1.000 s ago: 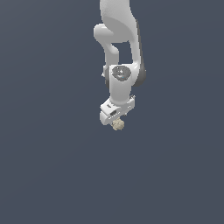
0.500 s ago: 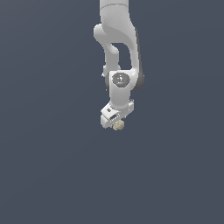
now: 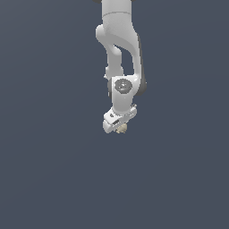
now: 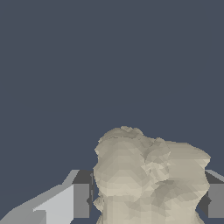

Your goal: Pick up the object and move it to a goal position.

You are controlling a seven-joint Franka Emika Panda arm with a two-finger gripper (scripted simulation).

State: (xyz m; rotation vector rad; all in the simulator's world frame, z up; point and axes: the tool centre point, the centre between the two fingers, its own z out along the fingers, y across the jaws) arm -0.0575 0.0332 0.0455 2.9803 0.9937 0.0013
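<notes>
As seen from the exterior view, one white Panda arm [image 3: 120,53] hangs down from the top edge over a plain slate-grey ground, its gripper [image 3: 119,127] at the lowest point, tilted toward the exterior view's left. The object [image 3: 121,129], a small lumpy beige-tan clump with a popcorn-like surface, sits at the gripper's tip, clamped between the jaws. In the wrist view the object [image 4: 148,177] fills the gap between the two fingers [image 4: 70,201], each dark inner pad touching one of its sides.
</notes>
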